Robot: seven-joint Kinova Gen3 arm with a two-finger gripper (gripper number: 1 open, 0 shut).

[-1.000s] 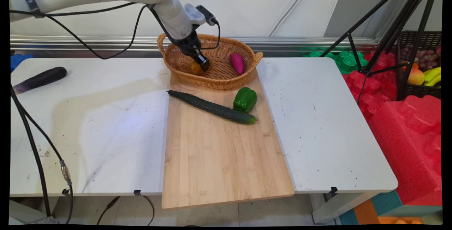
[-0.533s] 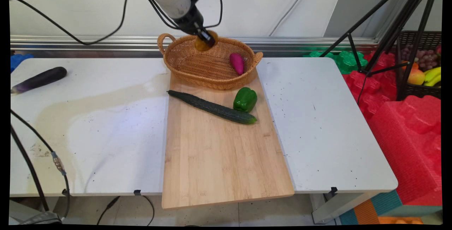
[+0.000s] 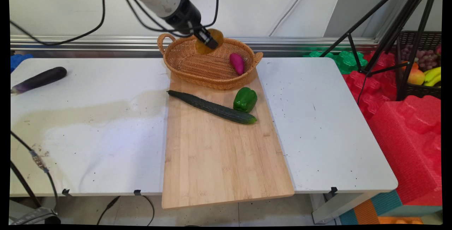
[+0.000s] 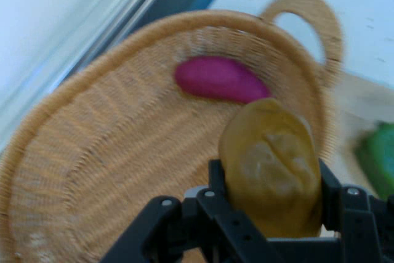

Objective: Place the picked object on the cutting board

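Now jaws clenched on yellow-brown potato, long axis across fingers, above basket.

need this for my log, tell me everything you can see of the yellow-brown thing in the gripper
The yellow-brown item is a rounded, potato-like lump with a dull, creased skin. It is clamped between the gripper's two black fingers and held in the air above the wicker basket, touching nothing else. A purple sweet potato lies below in the basket.

The near half of the cutting board lies bare; cucumber and pepper crowd its far end.
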